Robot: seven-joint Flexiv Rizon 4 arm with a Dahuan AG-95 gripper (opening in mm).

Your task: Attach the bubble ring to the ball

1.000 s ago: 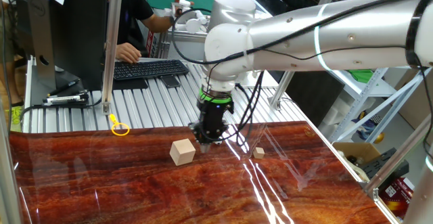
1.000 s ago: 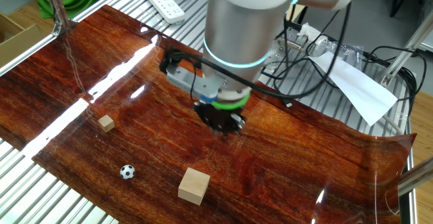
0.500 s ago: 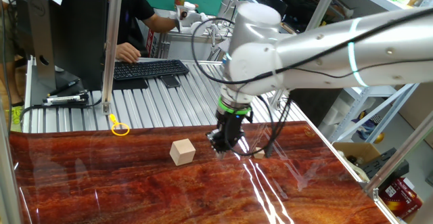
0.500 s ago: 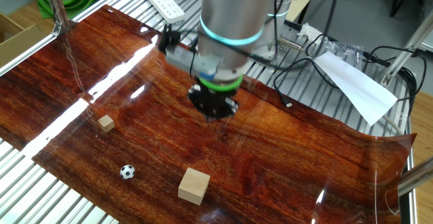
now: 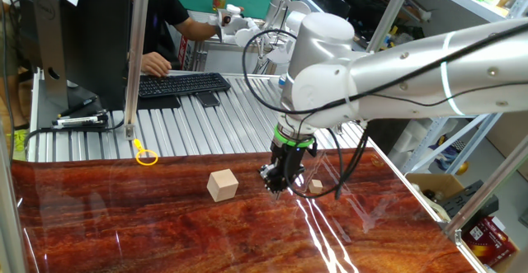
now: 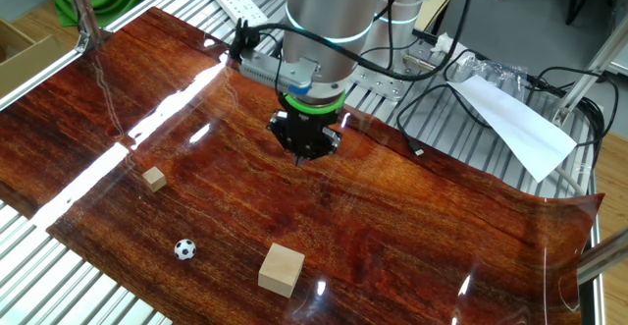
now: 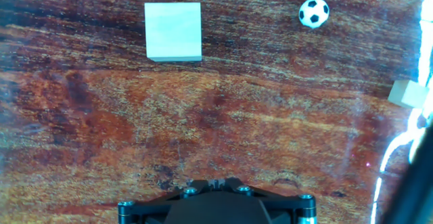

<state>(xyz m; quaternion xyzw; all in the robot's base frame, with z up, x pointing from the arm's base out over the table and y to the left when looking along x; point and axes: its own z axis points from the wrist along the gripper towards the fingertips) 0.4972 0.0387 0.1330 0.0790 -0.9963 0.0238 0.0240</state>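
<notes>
The bubble ring [image 5: 147, 156] is a small yellow loop lying on the metal slats at the foot of a pole, beyond the far edge of the wood mat. The black-and-white ball [image 6: 184, 249] rests near that same edge; the hand view shows the ball [image 7: 314, 12] at top right. My gripper [image 5: 276, 186] hovers low over the middle of the mat, far from both. The gripper [image 6: 304, 154] points straight down, and in the hand view the gripper [image 7: 211, 182] is shut with nothing in it.
A large tan cube [image 5: 222, 184] lies left of the gripper and a small tan cube [image 5: 315, 187] just right of it. A keyboard [image 5: 181, 83] and a person sit behind the mat. A power strip [image 6: 240, 1], cables and a white sheet [image 6: 515, 124] lie off the mat.
The arm has carried the shut gripper sideways across the mat, away from the large cube toward the small one. The cubes, ball and ring have stayed put.
</notes>
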